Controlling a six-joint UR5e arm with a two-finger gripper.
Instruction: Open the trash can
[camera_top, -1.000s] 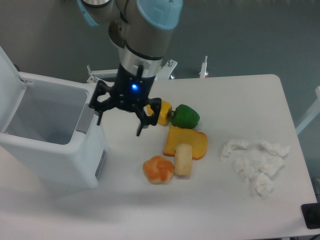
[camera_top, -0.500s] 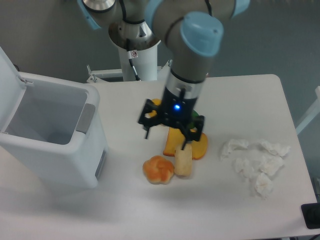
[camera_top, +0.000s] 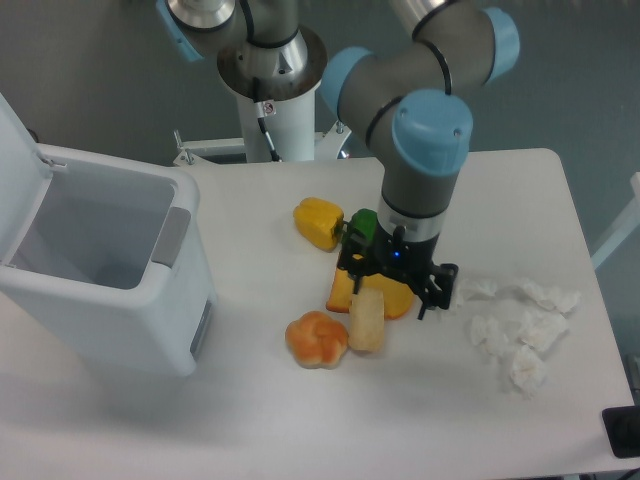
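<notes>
The trash can (camera_top: 150, 320) is a large white boxy bin at the table's left side. Its lid (camera_top: 18, 150) stands swung up at the far left edge, and the inside is visible and looks bare. A grey push tab (camera_top: 172, 238) sits on the rim facing the food. My gripper (camera_top: 392, 295) hangs well to the right of the bin, over the orange slice, with its black fingers spread open and nothing between them.
Toy food lies mid-table: a yellow pepper (camera_top: 318, 221), a green pepper (camera_top: 362, 225) partly behind my gripper, an orange slice (camera_top: 345, 292), a pale roll (camera_top: 366, 320) and an orange bun (camera_top: 317, 338). Crumpled white tissues (camera_top: 520, 325) lie at the right. A black object (camera_top: 622, 432) sits at the bottom right corner.
My gripper has travelled rightward from beside the bin's tab, across the food, to above the orange slice. The bin's lid stayed up throughout.
</notes>
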